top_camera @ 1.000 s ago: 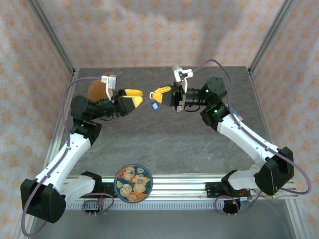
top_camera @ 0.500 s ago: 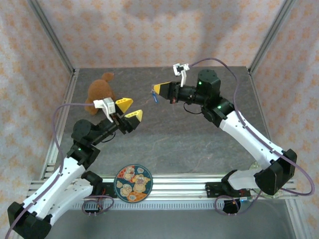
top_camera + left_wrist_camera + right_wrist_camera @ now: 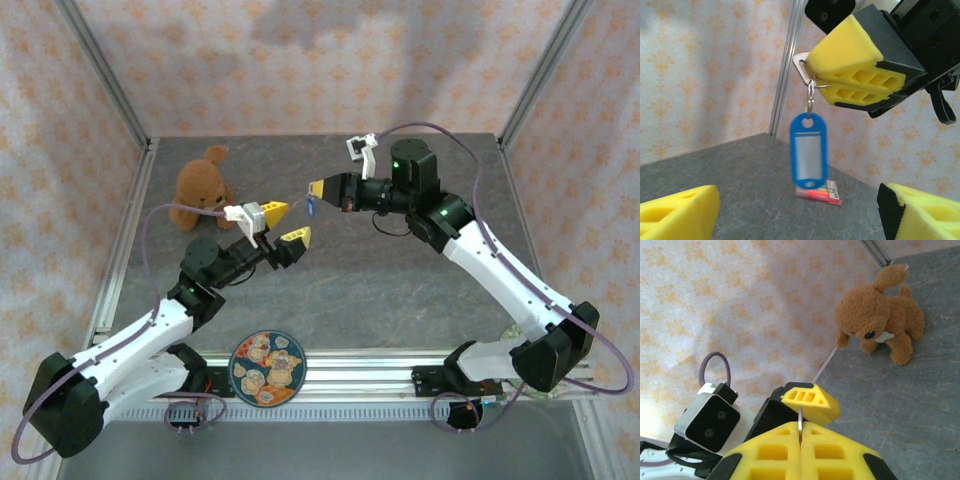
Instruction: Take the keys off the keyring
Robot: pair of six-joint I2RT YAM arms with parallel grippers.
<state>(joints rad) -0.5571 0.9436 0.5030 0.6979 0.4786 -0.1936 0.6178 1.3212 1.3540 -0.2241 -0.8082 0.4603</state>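
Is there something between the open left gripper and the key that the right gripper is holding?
Nothing visible stands between them. The open left gripper faces the key, pinched in the shut right gripper, across free air. The blue tag hangs from the ring just below the key.

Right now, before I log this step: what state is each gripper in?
Left gripper: jaws open, holding nothing.
Right gripper: jaws shut on the key, ring and blue tag hanging below.

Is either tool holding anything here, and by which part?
The right tool pinches the small pale silvery metal key by its blade; its holed head sticks out, carrying the wire ring and blue plastic tag. The left tool is open, empty.
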